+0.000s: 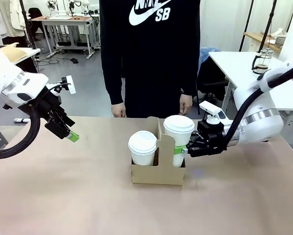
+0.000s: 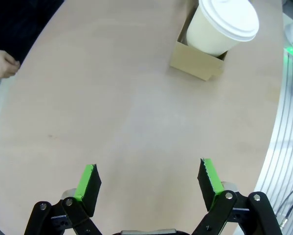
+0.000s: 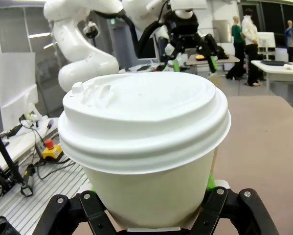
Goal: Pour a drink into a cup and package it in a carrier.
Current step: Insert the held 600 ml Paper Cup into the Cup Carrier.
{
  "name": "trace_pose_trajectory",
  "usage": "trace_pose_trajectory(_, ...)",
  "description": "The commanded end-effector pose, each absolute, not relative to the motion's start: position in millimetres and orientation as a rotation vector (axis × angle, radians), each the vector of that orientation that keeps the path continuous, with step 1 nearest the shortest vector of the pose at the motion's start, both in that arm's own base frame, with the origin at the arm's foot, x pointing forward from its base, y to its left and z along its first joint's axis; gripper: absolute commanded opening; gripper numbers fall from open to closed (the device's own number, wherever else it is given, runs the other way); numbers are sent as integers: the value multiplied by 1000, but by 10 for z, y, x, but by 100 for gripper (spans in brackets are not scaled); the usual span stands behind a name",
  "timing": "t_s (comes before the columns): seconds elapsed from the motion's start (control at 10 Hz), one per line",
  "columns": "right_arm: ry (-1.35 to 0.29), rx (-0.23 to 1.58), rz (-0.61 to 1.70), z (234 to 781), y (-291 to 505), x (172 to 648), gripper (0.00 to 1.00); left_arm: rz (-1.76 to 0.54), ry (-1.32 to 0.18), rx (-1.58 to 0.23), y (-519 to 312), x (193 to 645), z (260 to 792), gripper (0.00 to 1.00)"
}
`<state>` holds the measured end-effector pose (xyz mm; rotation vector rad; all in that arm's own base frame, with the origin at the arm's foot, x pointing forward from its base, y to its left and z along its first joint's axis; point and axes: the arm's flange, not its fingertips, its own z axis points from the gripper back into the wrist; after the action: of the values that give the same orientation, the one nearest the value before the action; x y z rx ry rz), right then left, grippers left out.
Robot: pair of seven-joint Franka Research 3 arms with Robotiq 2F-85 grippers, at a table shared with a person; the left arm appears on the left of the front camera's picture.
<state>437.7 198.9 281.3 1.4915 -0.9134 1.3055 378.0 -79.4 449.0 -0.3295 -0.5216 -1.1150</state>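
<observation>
Cup [image 1: 178, 138], white paper with a snap lid, is clamped low on its wall by the right gripper [image 1: 184, 150], part-way into the right compartment of the carrier [image 1: 158, 174] mid-table. Likely full: top-heavy, thin-walled, crushable, so a low side grip looks best. A second lidded cup [image 1: 142, 147] already sits in the left compartment. Left gripper [image 1: 70, 135] hovers well left, jaws apart, empty. Contents hidden by the lids.

Robotics lab — white work tables [image 1: 68, 20] with gear in rows behind, cables [image 1: 51, 55] trailing over grey floor, emergency-stop button [image 3: 49, 147] beside the rig, other people at far benches.
</observation>
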Motion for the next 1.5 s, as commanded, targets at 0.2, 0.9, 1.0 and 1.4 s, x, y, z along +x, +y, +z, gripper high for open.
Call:
trace_pose_trajectory(0.2,-935,1469,1412,2594,1952,4413,80,-1104,-534,-344,-797,3806,4474,100)
trace_pose_trajectory(0.9,-917,1453,1559,2430,1996,4487,100,-1104,-534,-344,-797,3806,4474,100)
trace_pose_trajectory(1.0,-909,1457,1561,2428,1991,4498,100,-1104,-534,-344,-797,3806,4474,100)
trace_pose_trajectory(1.4,-927,1409,1525,2578,1665,4500,100,-1104,-534,-344,-797,3806,4474,100)
